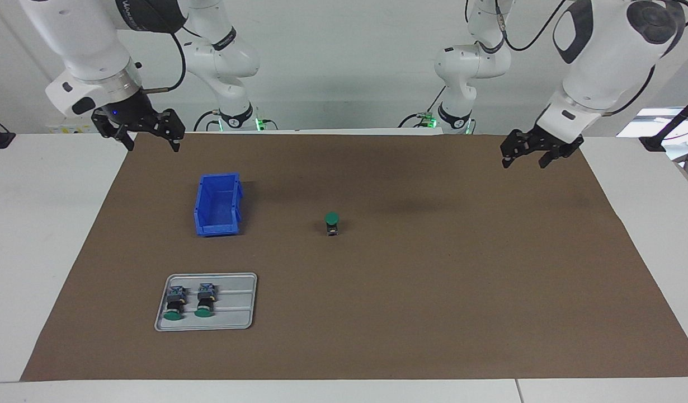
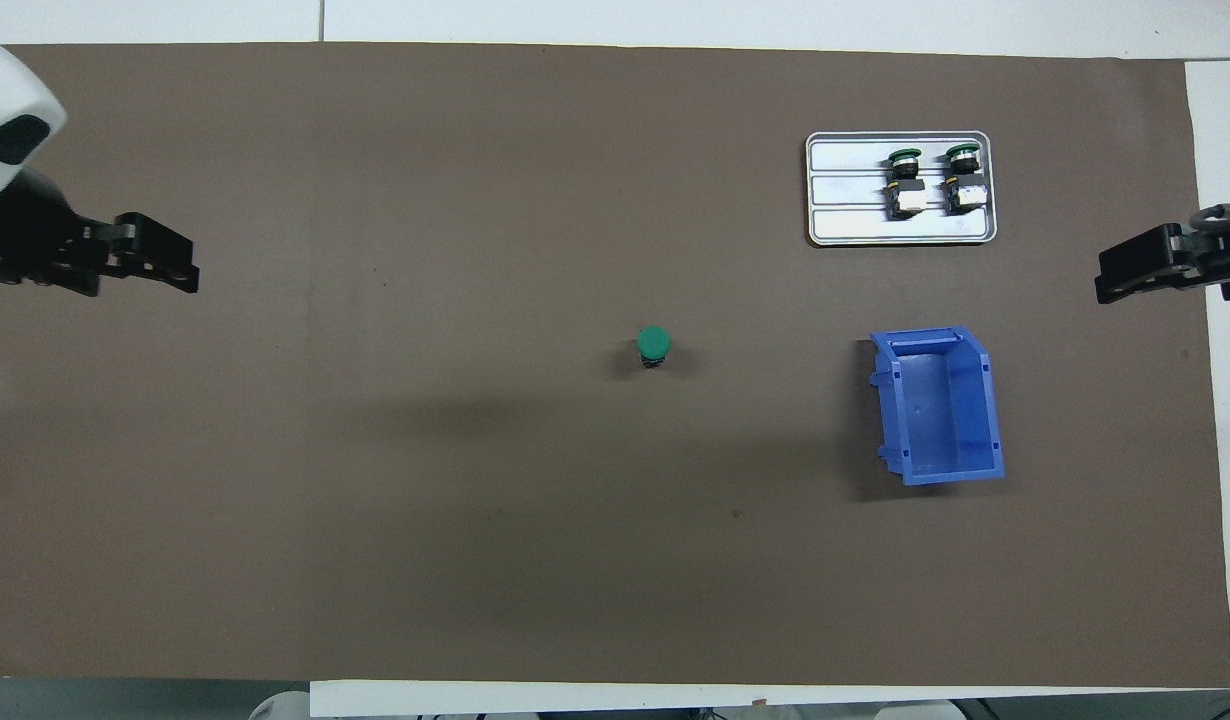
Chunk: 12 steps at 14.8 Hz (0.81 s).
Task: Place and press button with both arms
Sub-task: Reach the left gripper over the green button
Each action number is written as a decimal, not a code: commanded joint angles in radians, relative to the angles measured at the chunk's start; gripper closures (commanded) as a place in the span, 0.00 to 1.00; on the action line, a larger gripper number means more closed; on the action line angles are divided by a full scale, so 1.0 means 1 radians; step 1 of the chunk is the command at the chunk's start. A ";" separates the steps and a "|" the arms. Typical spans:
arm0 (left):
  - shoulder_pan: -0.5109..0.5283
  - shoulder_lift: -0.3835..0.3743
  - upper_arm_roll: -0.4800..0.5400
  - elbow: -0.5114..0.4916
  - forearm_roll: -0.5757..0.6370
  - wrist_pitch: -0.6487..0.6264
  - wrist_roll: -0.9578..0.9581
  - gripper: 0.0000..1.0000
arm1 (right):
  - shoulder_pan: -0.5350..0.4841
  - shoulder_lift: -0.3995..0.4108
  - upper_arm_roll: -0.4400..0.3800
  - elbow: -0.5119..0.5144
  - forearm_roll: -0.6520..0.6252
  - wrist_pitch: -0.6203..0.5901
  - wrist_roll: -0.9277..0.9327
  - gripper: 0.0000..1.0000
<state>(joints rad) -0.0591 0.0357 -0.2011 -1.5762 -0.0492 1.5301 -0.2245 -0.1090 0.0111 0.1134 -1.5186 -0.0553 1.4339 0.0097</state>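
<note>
Button (image 1: pixel 332 222) stands upright, green cap on top, alone in the middle of the brown mat (image 1: pixel 433 313). Both grippers hang well apart from it, one over each end: left gripper (image 1: pixel 527 157) and right gripper (image 1: pixel 149 136). Their jaws are spread, holding nothing. Neither looks clearly nearer.

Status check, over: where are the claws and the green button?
Left gripper and right gripper raised at the table's ends, holding nothing. Button upright mid-table, untouched. Path clear.
</note>
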 commanded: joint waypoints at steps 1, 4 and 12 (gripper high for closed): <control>-0.102 0.006 -0.024 -0.027 -0.001 0.033 -0.247 0.67 | -0.011 -0.022 0.003 -0.023 0.011 -0.006 -0.030 0.01; -0.201 0.052 -0.024 -0.013 -0.027 0.068 -0.295 1.00 | -0.011 -0.022 0.003 -0.023 0.011 -0.006 -0.030 0.01; -0.499 0.347 -0.020 0.125 -0.029 0.312 -0.737 1.00 | -0.011 -0.022 0.003 -0.023 0.011 -0.006 -0.030 0.01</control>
<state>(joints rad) -0.5045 0.2943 -0.2382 -1.5092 -0.0804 1.7852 -0.8793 -0.1090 0.0111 0.1134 -1.5186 -0.0553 1.4339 0.0097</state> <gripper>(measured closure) 0.991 0.009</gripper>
